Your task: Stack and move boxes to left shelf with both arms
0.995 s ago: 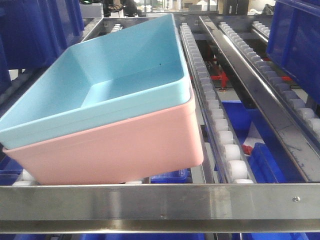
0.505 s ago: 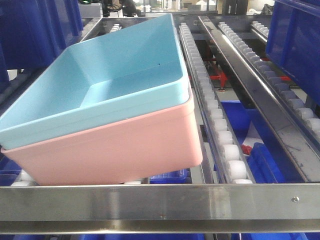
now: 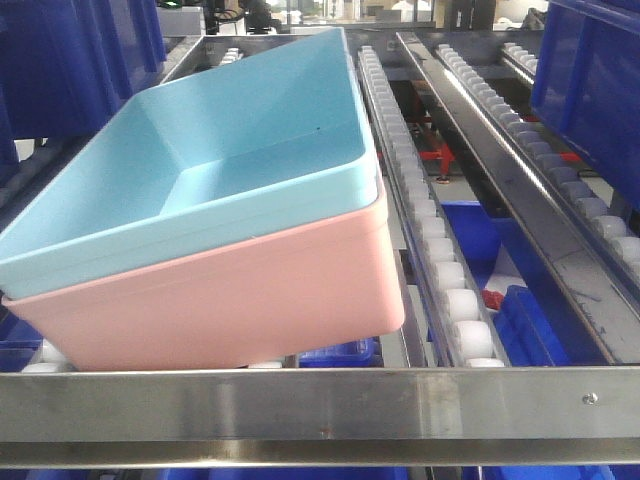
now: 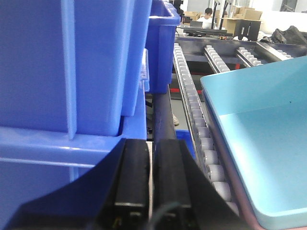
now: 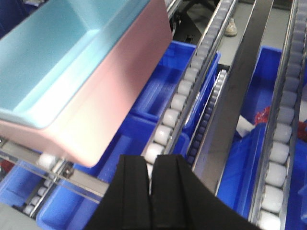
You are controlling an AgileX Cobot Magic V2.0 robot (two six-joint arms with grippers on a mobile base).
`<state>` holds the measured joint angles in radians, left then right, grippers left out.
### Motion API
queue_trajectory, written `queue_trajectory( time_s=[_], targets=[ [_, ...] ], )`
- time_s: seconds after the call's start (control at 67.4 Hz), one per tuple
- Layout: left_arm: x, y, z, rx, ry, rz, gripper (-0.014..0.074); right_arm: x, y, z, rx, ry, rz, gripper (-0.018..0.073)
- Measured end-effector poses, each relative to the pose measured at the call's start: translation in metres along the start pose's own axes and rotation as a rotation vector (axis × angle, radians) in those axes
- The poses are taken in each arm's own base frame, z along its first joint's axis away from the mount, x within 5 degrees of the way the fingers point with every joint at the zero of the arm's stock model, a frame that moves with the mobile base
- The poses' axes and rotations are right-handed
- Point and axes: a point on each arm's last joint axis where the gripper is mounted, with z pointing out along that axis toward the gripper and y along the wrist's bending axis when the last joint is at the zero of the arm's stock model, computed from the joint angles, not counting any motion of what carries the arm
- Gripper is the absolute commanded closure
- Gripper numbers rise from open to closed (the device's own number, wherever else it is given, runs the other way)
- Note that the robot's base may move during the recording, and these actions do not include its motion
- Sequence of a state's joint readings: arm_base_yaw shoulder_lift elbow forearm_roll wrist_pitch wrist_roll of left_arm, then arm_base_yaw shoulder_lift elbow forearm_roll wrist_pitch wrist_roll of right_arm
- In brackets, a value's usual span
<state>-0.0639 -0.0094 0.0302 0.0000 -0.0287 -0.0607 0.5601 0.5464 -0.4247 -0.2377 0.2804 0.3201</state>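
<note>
Two tubs nested on the rack in the front view: the sky-blue box (image 3: 215, 150) sits inside the salmon-pink box (image 3: 230, 300), the stack skewed across a lane of white rollers (image 3: 440, 255) on the left shelf (image 3: 320, 405), its near wall just behind the brushed front bar. No hand shows here. Over to the left wrist view: the left hand (image 4: 152, 187) has its black fingers pressed together on nothing, sitting beside the blue rim, with dark blue crates (image 4: 72, 67) close on its other side. Now the right wrist view: the right hand (image 5: 151, 191) is likewise clenched and empty, just clear of the pink corner, above lower blue bins (image 5: 158, 100). My read is the stack is delivered and the step in hand is backing away. To do that well, both hands should draw straight back without brushing the walls, since the stack lies at an angle on rollers and a nudge could send it rolling or twisting further.
</note>
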Motion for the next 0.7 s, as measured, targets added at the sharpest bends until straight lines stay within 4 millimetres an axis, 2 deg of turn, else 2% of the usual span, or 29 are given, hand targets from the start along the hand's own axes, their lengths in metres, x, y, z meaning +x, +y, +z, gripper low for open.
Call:
queue_trajectory(
  time_s=[0.252,0.52,0.698],
  targets=[
    [0.000,0.000,0.000,0.000,0.000,0.006,0.0586,0.040,-0.013,0.003,0.071,-0.003,0.000,0.0504],
    [0.000,0.000,0.000,0.000,0.000,0.000,0.0586,0.075,-0.029,-0.030,0.303,-0.206,0.009,0.0504],
    [0.000,0.000,0.000,0.000,0.000,0.000,0.0586,0.097,-0.033,-0.038,0.418,-0.279,0.019,0.0504]
  ],
)
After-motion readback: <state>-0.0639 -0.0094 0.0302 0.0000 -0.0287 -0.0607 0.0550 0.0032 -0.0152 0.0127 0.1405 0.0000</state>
